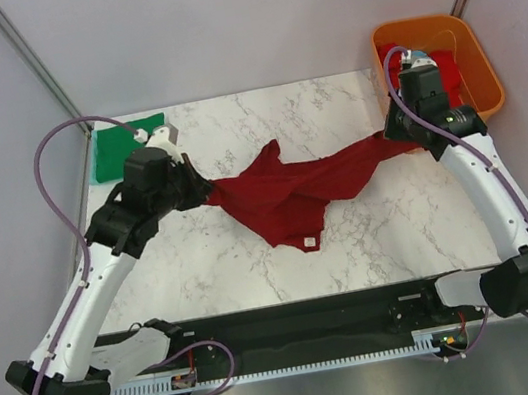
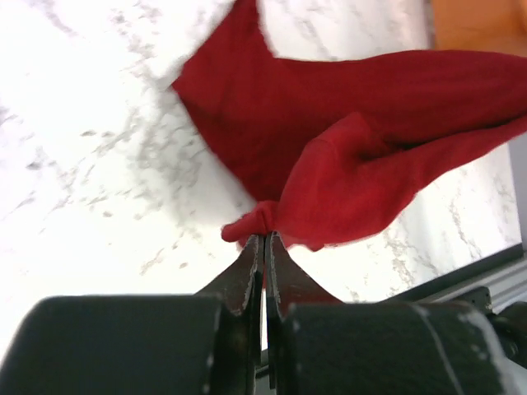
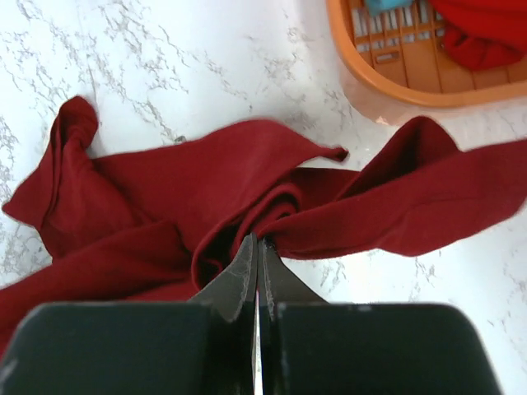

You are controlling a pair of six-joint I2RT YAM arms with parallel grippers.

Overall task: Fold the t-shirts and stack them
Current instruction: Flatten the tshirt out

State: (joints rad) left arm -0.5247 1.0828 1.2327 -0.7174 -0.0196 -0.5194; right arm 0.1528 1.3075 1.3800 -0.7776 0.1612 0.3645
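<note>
Locate the orange tub (image 1: pixel 418 25) at the far right corner of the marble table (image 1: pixel 330 105); all positions below are given from it.

1. Dark maroon t-shirt (image 1: pixel 289 193): it is drawn out in a long, crumpled band across the table. Its right end reaches close to the tub's near left corner, and its left end is well away from the tub. A fold with a small white label (image 1: pixel 308 243) hangs toward the near edge, well apart from the tub.

2. Right gripper (image 1: pixel 397 131): it sits just beside the tub's near left corner. In the right wrist view, the jaws are pressed together on a bunched fold of the maroon shirt, with cloth gathered at the fingertips (image 3: pixel 247 255).

3. Left gripper (image 1: pixel 205 193): it is at the shirt's end farthest from the tub. In the left wrist view, the jaws are closed tight, pinching a small tuck of the cloth at their tips (image 2: pixel 247 263).

4. Green t-shirt (image 1: pixel 123 145): it lies flat at the far left corner, across the full table width from the tub and apart from the maroon shirt.

5. Tub contents: a brighter red t-shirt (image 1: pixel 447 65) lies inside. A light blue item (image 1: pixel 415 56) is also inside, toward the far side and partly hidden by the right arm; you cannot tell its shape.
</note>
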